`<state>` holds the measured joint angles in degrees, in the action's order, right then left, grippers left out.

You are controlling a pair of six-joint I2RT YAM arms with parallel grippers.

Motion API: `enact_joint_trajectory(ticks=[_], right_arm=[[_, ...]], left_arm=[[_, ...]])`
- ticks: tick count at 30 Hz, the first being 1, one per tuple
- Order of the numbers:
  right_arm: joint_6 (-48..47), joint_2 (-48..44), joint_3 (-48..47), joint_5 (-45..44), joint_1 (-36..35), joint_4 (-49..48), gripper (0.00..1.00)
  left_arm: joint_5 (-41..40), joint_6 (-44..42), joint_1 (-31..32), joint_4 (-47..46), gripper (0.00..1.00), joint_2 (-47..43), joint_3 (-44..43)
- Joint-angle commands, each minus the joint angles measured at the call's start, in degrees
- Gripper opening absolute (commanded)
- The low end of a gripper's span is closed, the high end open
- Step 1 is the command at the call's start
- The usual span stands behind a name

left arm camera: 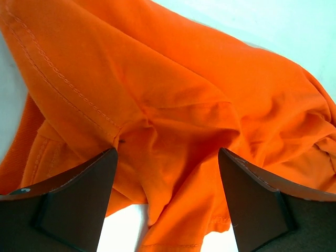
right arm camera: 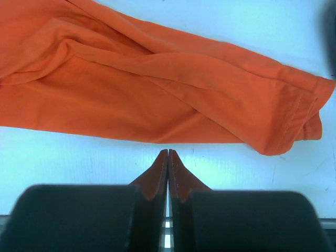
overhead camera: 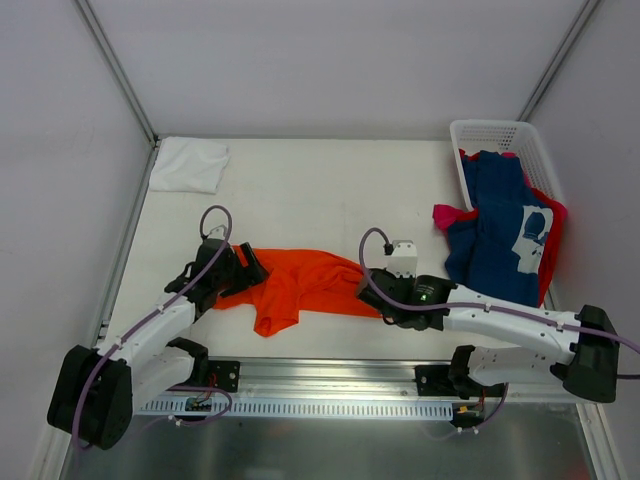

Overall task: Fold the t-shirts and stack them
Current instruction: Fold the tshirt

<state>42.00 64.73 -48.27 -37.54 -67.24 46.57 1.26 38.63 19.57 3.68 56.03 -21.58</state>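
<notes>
I have the crumpled bright orange cloth t-shirt (overhead camera: 300,285) mid-worktop (overhead camera: 320,190), the left end effector (left arm camera: 168,157) spread apart over its bunched end, the right end effector (right arm camera: 168,152) pressed together, empty, just beside its other end, and the navy t-shirt (overhead camera: 495,225) spilling from the white plastic lattice basket (overhead camera: 490,132) well apart.

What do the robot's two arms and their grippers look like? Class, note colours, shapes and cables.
The left arm and right arm have white shells, black joints and black bases. A purple cable loops along each. A white box sits by the right wrist. The left gripper and right gripper have dark wedge-shaped fingers.
</notes>
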Motion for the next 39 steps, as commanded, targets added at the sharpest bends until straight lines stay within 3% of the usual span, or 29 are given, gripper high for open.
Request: enact_joint_trajectory(ticks=[1, 10, 21, 29, 39], right_arm=[[1.9, 1.0, 0.5, -2.2, -0.2, 1.7, 0.01], [1.8, 5.7, -0.2, -2.0, -0.2, 0.5, 0.01], [2.7, 7.6, 0.8, -2.1, -0.1, 0.4, 0.02], [3.4, 8.7, 1.2, -2.4, -0.3, 0.3, 0.02], [3.4, 10.3, 0.6, -2.4, -0.2, 0.1, 0.02]], left_arm=[[2.7, 1.7, 0.7, 0.5, 0.78, -2.2, -1.3], [5.2, 1.8, 1.1, 8.4, 0.78, -9.3, -5.7], [6.4, 2.3, 1.2, 10.3, 0.74, -6.5, -3.8], [4.1, 3.4, 1.3, 12.4, 0.71, -7.7, -2.0], [0.5, 3.4, 1.4, 11.5, 0.7, -2.8, -1.1]])
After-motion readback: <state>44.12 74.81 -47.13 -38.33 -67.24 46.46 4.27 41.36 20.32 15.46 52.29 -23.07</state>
